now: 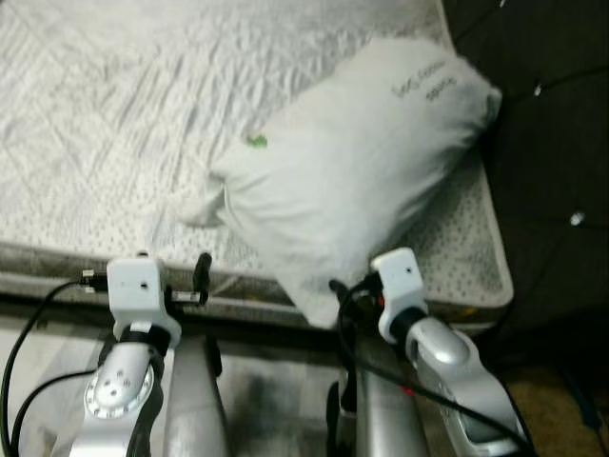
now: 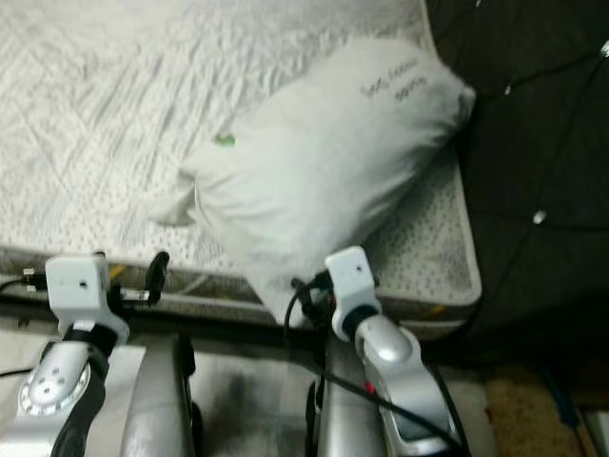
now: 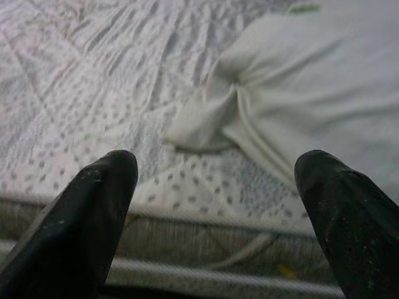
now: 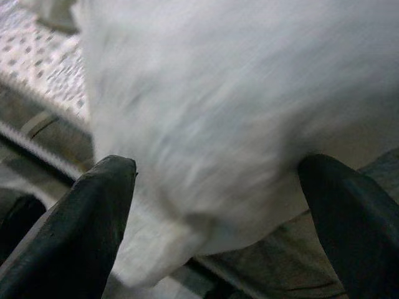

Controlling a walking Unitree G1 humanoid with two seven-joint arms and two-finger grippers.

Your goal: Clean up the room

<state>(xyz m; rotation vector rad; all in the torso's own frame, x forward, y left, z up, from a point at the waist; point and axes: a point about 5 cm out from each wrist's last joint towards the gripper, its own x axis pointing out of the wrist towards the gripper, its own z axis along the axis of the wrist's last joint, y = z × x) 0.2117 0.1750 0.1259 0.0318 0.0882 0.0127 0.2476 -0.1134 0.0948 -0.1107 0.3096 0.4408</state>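
A white pillow (image 1: pixel 352 162) lies slantwise on the right part of the mattress (image 1: pixel 114 124), one corner hanging over the near edge. It has grey lettering near its far end and a small green tag. My right gripper (image 4: pixel 218 205) is open just in front of that hanging corner, its fingers (image 4: pixel 93 212) either side of the pillow (image 4: pixel 212 93). My left gripper (image 3: pixel 215 205) is open too, held at the mattress edge (image 3: pixel 187 224), left of the pillow's knotted corner (image 3: pixel 206 118), with nothing between the fingers.
The mattress has a quilted, dotted cover and its near edge (image 1: pixel 238 286) runs across in front of both arms. A dark padded surface with buttons (image 1: pixel 552 143) lies to the right of the bed. Pale floor (image 1: pixel 266 390) shows between my arms.
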